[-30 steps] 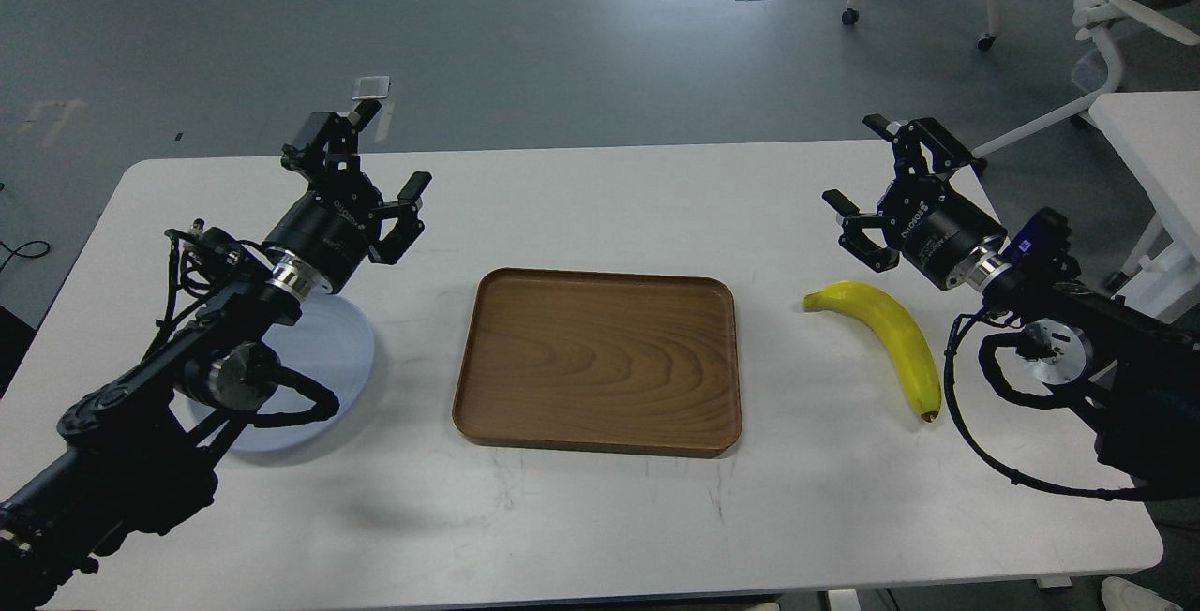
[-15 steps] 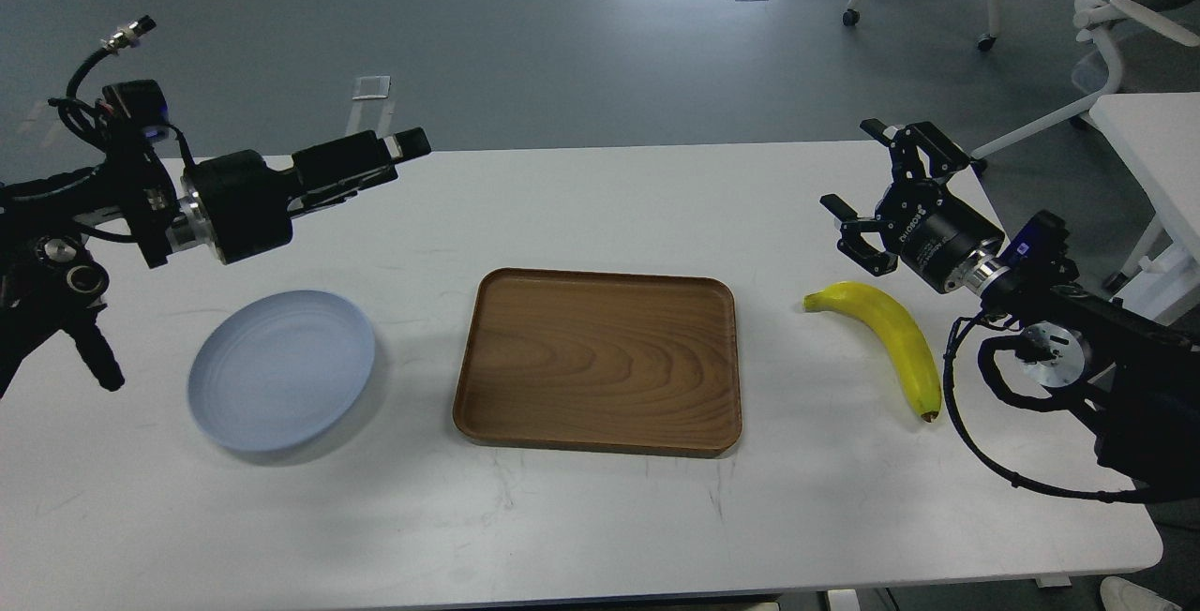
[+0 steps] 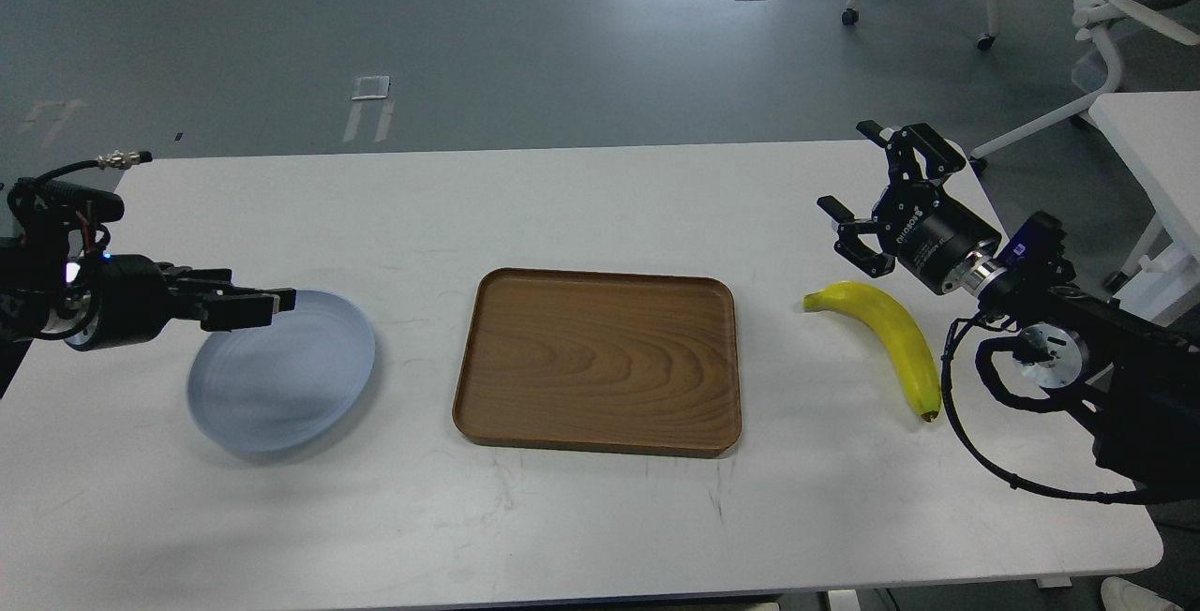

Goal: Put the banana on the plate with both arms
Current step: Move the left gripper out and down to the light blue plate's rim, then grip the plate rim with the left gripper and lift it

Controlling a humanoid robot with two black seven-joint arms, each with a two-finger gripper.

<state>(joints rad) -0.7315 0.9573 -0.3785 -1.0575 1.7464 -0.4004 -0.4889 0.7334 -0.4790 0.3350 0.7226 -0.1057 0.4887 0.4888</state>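
The yellow banana [image 3: 891, 330] lies on the white table right of the tray, its dark tip toward me. The pale blue-grey plate [image 3: 281, 386] sits on the table at the left. My left gripper [image 3: 258, 305] comes in from the left, its fingers pointing right over the plate's far-left rim. It is open but seen side-on, so I cannot tell whether it is touching the plate. My right gripper [image 3: 853, 171] is open and empty. It hovers just behind and above the banana's stem end.
A rectangular brown wooden tray [image 3: 600, 358] lies in the middle of the table between plate and banana. A second white table [image 3: 1153, 142] and white chairs [image 3: 1116, 2] stand at the far right, beyond the table's edge.
My left arm swung away to the left and raised, then came down some way toward the plate. My right gripper has barely shifted.
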